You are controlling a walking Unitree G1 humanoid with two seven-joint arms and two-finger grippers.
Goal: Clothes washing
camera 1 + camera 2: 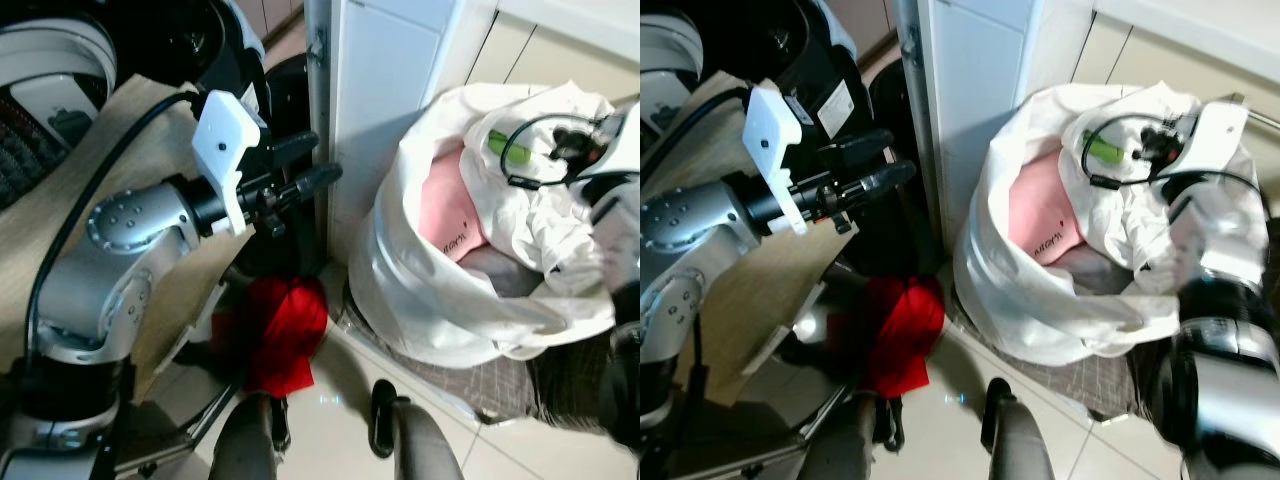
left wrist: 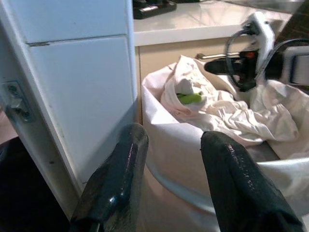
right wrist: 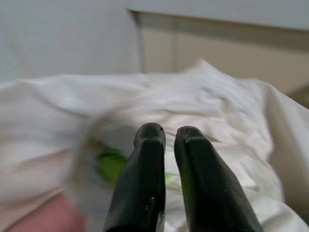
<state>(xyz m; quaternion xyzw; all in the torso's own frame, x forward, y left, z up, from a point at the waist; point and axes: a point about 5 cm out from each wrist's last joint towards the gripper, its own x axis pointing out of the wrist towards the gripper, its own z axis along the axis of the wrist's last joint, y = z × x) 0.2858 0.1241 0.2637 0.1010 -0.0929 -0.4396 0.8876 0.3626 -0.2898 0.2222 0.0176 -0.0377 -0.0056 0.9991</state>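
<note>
A: What's the biggest thing in front of the robot?

B: A white laundry bag standing on something grey-brown beside a white cabinet, stuffed with clothes: a white garment heaped on top, a pink one under it, and something green peeking out of the folds. A red garment lies apart on the floor, down by the dark machine at the robot's left.

A: So which step is this?

B: I'd judge it's picking washing out of the bag. The right gripper hovers over the white garment near the green item, fingers nearly together with only a thin gap and nothing between them.

A: And the left gripper?

B: Held out level toward the cabinet edge, fingers apart, empty.

A: What does the next move need?

B: Probably spreading the right fingers, dropping into the white cloth and pinching a good fold before lifting.
</note>
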